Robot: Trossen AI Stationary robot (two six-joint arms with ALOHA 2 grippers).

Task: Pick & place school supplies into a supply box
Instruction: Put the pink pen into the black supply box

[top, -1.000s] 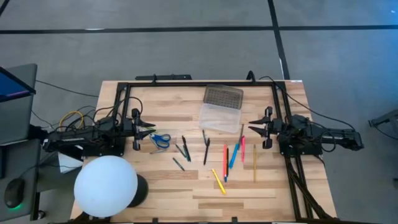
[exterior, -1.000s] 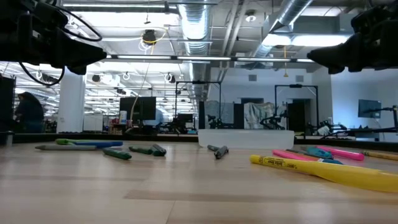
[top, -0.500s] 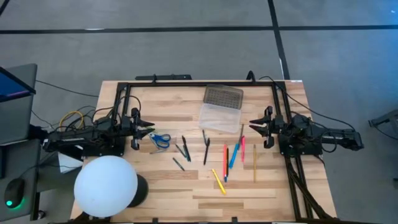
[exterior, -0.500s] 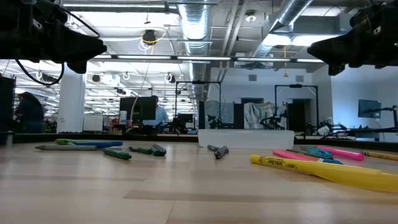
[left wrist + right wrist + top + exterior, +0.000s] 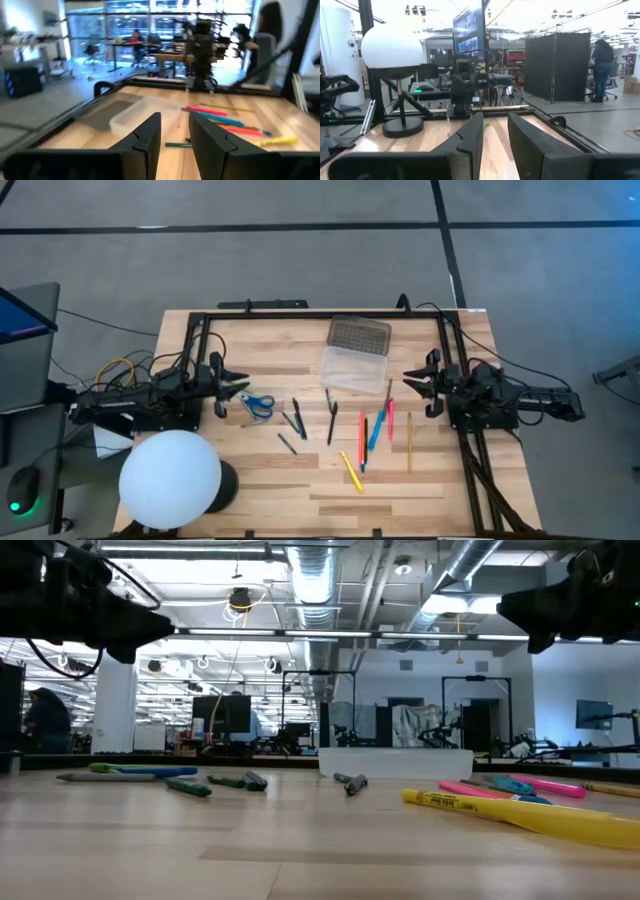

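the left end effector [image 5: 238,387] hangs above the desk [image 5: 260,480] at its left side, its two fingers [image 5: 148,140] apart with a narrow gap and nothing between them. just ahead of its tips lie the blue-handled scissors [image 5: 258,405], near but not touching. a little farther out from it are three dark pens [image 5: 297,418], one of them short and lower on the desk, and another dark pen [image 5: 331,420] beyond them.

the right end effector [image 5: 410,385] hangs at the opposite side, facing the left one, its fingers [image 5: 470,135] also slightly parted and holding nothing. close before its tips lie a pink pen [image 5: 391,418] and a wood-coloured pencil [image 5: 409,440], with a blue pen [image 5: 376,430] and a red pen [image 5: 361,435] just past those. the yellow marker [image 5: 351,471] lies farther off, toward the near edge of the desk.

the clear box [image 5: 352,368] sits open between the two end effectors, nearer the right one and on the far side of the line between them. its dotted lid [image 5: 359,335] lies flat just behind it, touching it. whether anything lies in the box cannot be made out.

in the low view both arms show only as dark shapes overhead, well above the pens. a white globe lamp [image 5: 171,479] stands on the desk corner beside the left arm. a person [image 5: 601,67] stands in the room beyond the desk.
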